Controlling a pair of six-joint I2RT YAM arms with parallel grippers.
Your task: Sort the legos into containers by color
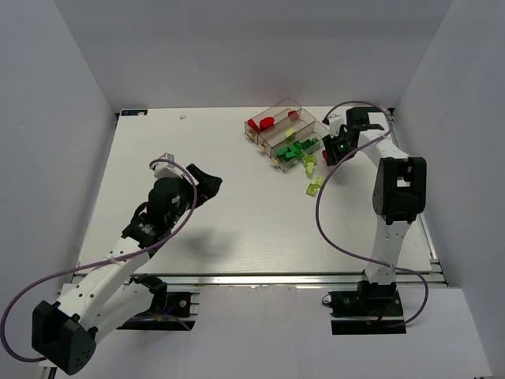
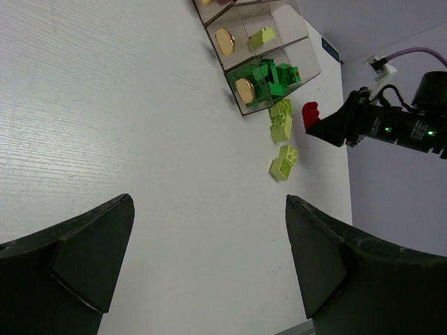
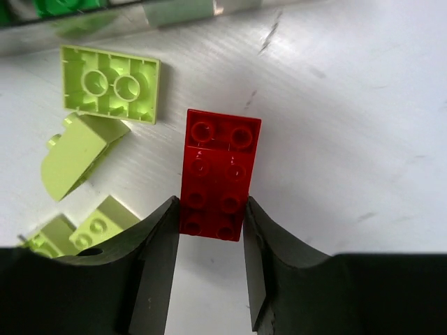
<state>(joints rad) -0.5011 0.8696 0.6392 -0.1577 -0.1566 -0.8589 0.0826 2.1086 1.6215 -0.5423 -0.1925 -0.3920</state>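
Fingers (image 3: 157,265) grip one red lego (image 3: 220,174), four lime (image 3: 110,84) beside.

Table (image 1: 197,229): white, rectangular, faint woodgrain.
Scuff marks (image 3: 269,38): short dark streaks on table top, seen in right wrist view.
Metal rail (image 1: 260,279): silver, runs along table's near edge.
Left wall (image 1: 47,118), back wall (image 1: 252,47), right wall (image 1: 465,118): plain white panels enclosing table on three sides.
Small white speck (image 1: 183,116): on table, near far edge, left of centre; identity unclear.
Dark fitting (image 1: 131,112): at table's far-left corner.
Dark fitting (image 2: 380,66): at table's far-right corner.
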